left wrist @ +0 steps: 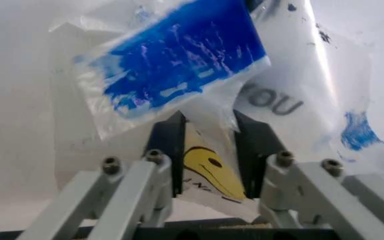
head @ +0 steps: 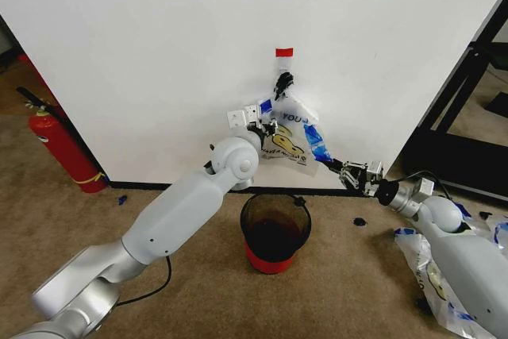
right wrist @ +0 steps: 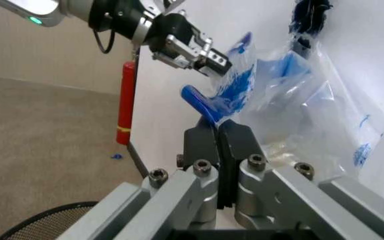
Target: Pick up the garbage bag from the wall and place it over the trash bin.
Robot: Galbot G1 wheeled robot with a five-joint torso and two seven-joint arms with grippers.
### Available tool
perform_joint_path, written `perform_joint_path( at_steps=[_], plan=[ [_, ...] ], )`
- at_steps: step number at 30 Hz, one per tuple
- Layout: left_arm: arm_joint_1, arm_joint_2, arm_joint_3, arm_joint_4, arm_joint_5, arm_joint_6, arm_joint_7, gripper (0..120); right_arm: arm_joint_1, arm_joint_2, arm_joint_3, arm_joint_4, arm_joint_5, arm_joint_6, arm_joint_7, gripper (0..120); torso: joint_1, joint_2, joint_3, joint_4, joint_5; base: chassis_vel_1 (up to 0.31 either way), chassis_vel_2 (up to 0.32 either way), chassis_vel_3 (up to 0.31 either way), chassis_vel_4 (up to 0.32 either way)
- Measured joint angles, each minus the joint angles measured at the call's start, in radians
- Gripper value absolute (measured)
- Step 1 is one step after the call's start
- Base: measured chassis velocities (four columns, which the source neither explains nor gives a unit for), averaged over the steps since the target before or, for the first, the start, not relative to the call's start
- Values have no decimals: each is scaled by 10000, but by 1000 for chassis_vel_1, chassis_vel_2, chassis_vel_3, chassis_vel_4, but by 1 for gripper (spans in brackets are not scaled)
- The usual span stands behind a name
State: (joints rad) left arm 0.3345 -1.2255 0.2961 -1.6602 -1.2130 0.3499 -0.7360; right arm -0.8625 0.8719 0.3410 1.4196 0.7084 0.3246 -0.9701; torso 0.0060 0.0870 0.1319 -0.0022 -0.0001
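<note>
Carpet lies nearest in the head view, and on it, just below the picture's centre, stands the trash bin [head: 275, 233], dark-walled with a red base and a thin wire handle across its rim. At about 4 o'clock from the bin, spare clear bags [head: 432, 267] with blue and yellow print lie on the floor beside the right arm. At 9 o'clock, well apart, a red fire extinguisher [head: 59, 145] stands against the wall.

Beyond the bin, at its 12 o'clock, the garbage bag [head: 290, 136] hangs against the white wall from a black hook [head: 282, 82] under a strip of red tape [head: 284, 52]. The left arm reaches up past the bin's left side. The left gripper [head: 255, 127] sits at the bag's 9 o'clock edge; in the left wrist view its fingers [left wrist: 172, 145] are closing around a fold of plastic with the yellow smiley between them. The right gripper [head: 343, 169] is at the bag's 4 o'clock corner; in the right wrist view its fingers [right wrist: 202, 145] are clamped together on a blue handle patch [right wrist: 209, 105].
</note>
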Motion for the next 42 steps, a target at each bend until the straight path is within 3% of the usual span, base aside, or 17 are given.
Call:
perform_joint_path(
  at_steps=[7,31,42],
  plan=[
    [660,293,-236,-583,172,1,22,0,-1,-10,10,-39,142,54,229,0,0,0,0,0,0,0,0,0,0],
    [2714,353,-843,-1599,761,-314,401,0,131,35,-133,-214,431,53,512,0,-1,1,-1,0,0,0,0,0,0],
    [3438,381,-998,-1748,1381,-946,1021,0,154,88,-223,-228,413,58,542,0,-1,1,-1,0,0,0,0,0,0]
  ],
)
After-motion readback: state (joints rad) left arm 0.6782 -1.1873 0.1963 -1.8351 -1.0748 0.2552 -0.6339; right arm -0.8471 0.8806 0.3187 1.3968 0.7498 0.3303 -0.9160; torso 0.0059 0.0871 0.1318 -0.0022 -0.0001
